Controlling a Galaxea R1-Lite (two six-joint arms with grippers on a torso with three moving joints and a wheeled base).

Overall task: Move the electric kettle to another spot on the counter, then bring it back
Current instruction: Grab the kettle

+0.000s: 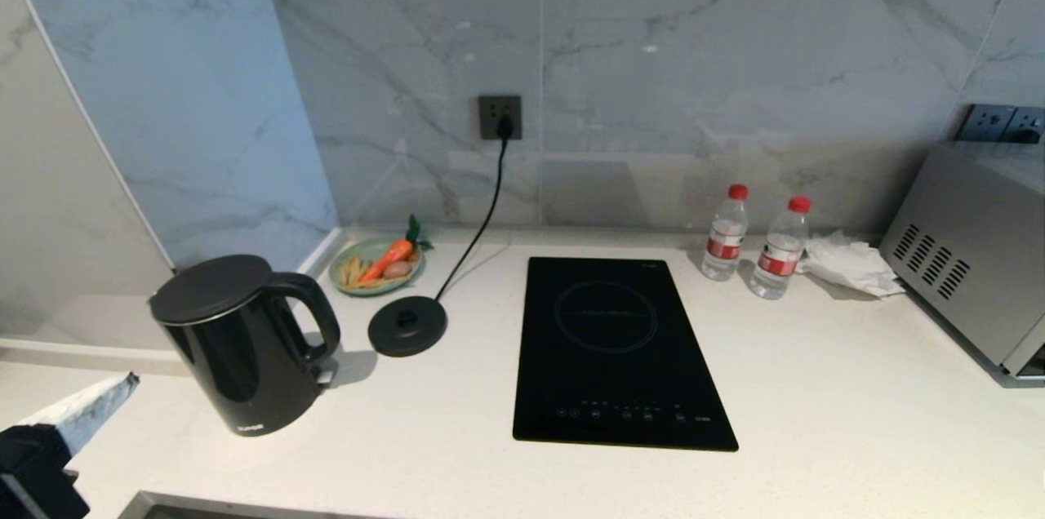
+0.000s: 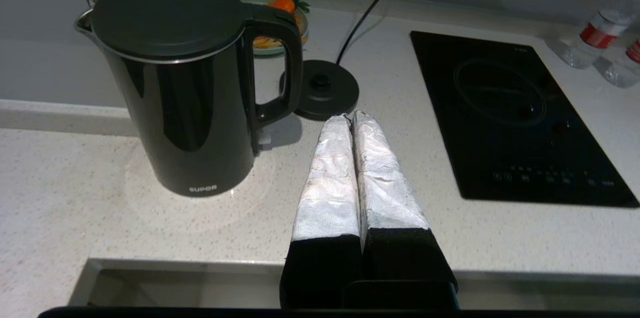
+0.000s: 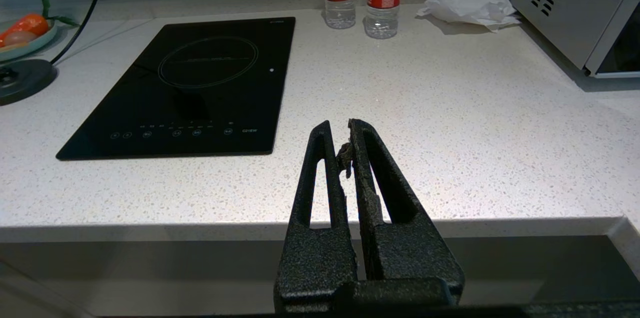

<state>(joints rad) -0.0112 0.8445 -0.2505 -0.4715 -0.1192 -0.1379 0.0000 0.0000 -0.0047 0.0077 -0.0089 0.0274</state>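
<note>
The electric kettle (image 1: 237, 343) (image 2: 185, 83), glossy black with a flat lid and looped handle, stands upright on the white counter (image 1: 816, 388) at the left, off its round base. Its handle faces the base disc. My left gripper (image 2: 351, 115) is shut and empty, its white-wrapped fingers over the counter's front edge, to the handle side of the kettle and apart from it. In the head view only its tip (image 1: 90, 409) shows at the lower left corner. My right gripper (image 3: 340, 130) is shut on nothing and hangs at the counter's front edge, right of the hob.
The corded black base disc (image 1: 406, 325) lies behind the kettle's handle, its cable running to a wall socket (image 1: 500, 117). A green plate of food (image 1: 377, 264) sits at the back. The black hob (image 1: 616, 352), two water bottles (image 1: 751, 246), crumpled tissue (image 1: 849, 262) and a steel oven (image 1: 971, 250) follow rightwards.
</note>
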